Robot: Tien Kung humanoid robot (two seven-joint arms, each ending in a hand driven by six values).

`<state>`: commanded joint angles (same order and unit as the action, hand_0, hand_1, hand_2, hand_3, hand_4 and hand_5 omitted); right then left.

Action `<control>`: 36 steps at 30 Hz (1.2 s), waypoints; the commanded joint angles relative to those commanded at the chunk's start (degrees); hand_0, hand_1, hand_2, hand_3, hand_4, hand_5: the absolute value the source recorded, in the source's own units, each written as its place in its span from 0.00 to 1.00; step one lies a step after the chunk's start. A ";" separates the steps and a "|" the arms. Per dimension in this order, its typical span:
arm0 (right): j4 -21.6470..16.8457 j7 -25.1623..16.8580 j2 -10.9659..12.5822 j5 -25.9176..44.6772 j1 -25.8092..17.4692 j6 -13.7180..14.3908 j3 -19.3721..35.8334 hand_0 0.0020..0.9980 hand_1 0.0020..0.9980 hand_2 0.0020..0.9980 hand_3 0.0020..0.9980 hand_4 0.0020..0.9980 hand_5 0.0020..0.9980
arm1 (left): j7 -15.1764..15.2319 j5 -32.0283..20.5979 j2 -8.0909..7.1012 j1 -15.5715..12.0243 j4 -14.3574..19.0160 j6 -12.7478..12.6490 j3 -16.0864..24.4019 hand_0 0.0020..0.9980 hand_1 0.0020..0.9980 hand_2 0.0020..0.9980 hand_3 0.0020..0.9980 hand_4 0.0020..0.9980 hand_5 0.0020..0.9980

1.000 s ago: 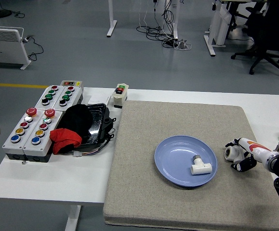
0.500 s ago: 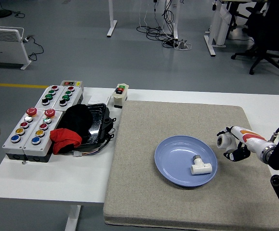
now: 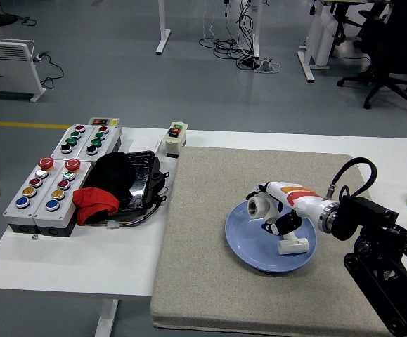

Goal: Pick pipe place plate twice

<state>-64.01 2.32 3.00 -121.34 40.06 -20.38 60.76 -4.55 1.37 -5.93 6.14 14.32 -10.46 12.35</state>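
Place: a robotics lab or test workshop is being shown.
Floor: a grey sealed floor (image 3: 119,63) with a yellow line is being seen.
Cabling: loose cables (image 3: 242,49) are lying under desks.
Furniture: an office chair (image 3: 389,63) is standing at the back.
Counter: push-button control boxes (image 3: 55,175) are being kept on the white counter (image 3: 69,260), beside a grey mat (image 3: 210,267).

White pipe (image 3: 293,245) on blue plate (image 3: 249,250), another (image 3: 261,206) above
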 joint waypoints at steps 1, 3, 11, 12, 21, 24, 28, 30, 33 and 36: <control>0.40 0.10 -0.32 -0.16 0.23 -0.28 -0.82 0.69 0.70 0.76 0.77 0.59 0.07 | -0.03 0.04 0.01 0.01 0.00 -0.01 0.04 0.62 0.59 0.51 0.59 0.27 1.00; 1.50 0.16 -0.82 -0.31 0.60 -0.64 -2.08 0.69 0.70 0.76 0.77 0.59 0.07 | -0.04 0.03 0.01 0.00 0.00 -0.01 0.05 0.62 0.59 0.51 0.59 0.27 1.00; 3.93 0.71 -1.43 -1.09 0.77 -1.90 -3.27 0.97 0.94 1.00 1.00 0.84 0.26 | -0.09 0.17 0.01 -0.12 -0.01 -0.01 0.11 0.62 0.59 0.51 0.59 0.27 1.00; 4.10 0.54 -1.30 -0.93 0.63 -1.49 -2.97 0.97 0.94 1.00 1.00 0.84 0.26 | -0.09 0.18 0.00 -0.16 -0.01 0.00 0.12 0.62 0.59 0.51 0.59 0.27 1.00; 3.37 0.12 -1.04 0.04 -0.16 -1.65 -0.88 0.97 0.94 1.00 1.00 0.85 0.27 | -0.24 0.55 0.00 -0.42 0.00 -0.08 0.29 0.62 0.58 0.51 0.59 0.27 1.00; 2.95 -0.08 -0.85 0.21 -0.50 -1.24 0.29 0.97 0.94 1.00 1.00 0.86 0.28 | -0.25 0.62 -0.02 -0.51 -0.01 -0.08 0.35 0.62 0.59 0.51 0.59 0.27 1.00; 1.46 -0.55 -0.64 0.59 -1.38 0.45 3.24 0.97 0.94 1.00 1.00 0.86 0.28 | -0.35 0.97 -0.01 -0.61 -0.03 -0.09 0.60 0.62 0.59 0.51 0.59 0.27 1.00; 0.77 -0.66 -0.51 0.77 -1.79 1.03 4.69 0.96 0.93 1.00 1.00 0.84 0.28 | -0.37 1.07 -0.01 -0.64 -0.04 -0.09 0.66 0.62 0.59 0.51 0.59 0.27 1.00; -1.38 -0.91 -0.08 1.74 -3.16 1.90 8.80 0.96 0.93 1.00 1.00 0.84 0.28 | -0.42 1.26 -0.04 -0.70 -0.06 -0.08 0.76 0.62 0.59 0.51 0.59 0.27 1.00; -3.38 -0.74 0.45 4.21 -5.04 4.74 12.98 0.92 0.88 1.00 0.97 0.77 0.26 | -0.45 1.47 -0.10 -0.75 -0.07 -0.06 0.86 0.62 0.59 0.51 0.59 0.27 1.00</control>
<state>-67.39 1.58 3.45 -117.13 35.02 -15.63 73.74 -5.00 2.85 -6.04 5.39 14.25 -10.52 13.21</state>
